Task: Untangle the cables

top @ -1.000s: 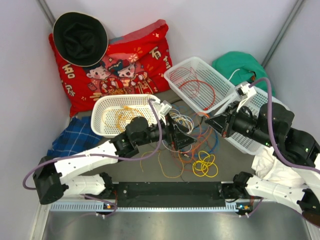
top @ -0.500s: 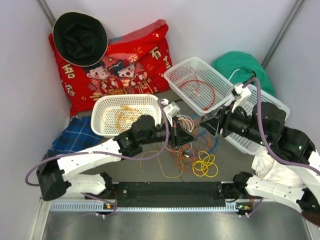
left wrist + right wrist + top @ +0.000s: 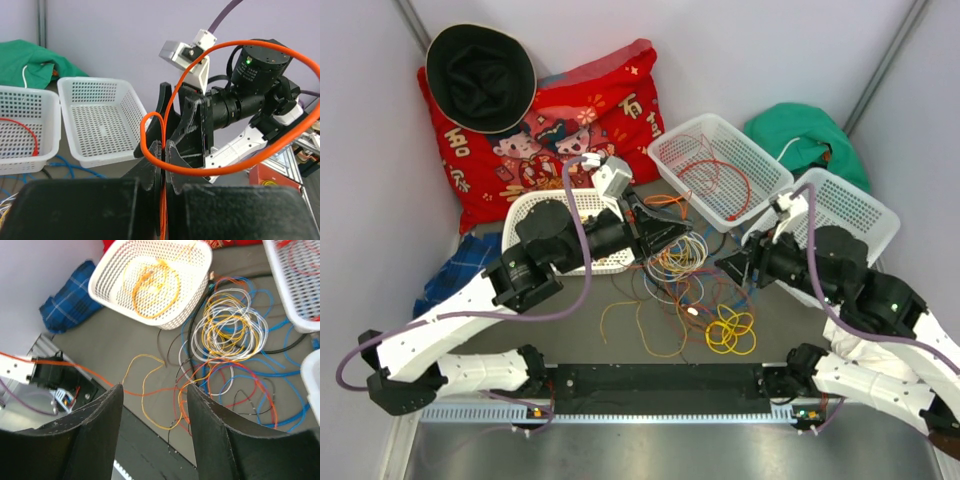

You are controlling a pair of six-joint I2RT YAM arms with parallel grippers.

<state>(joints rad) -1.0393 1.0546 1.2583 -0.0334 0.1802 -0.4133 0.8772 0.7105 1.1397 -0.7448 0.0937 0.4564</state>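
Cables (image 3: 692, 262) in a messy heap on the counter (image 3: 575, 325)
left claw (image 3: 164, 150) is clamped on an orange cable (image 3: 220, 173), right claw (image 3: 154, 402) is spread wide

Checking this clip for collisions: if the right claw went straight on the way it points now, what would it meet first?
The right claw would probably meet the left arm first, above the cables on the table; depth is unclear.

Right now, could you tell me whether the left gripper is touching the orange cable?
Touching. The left wrist view shows the left gripper shut on the orange cable, which is pinched between its closed fingertips.
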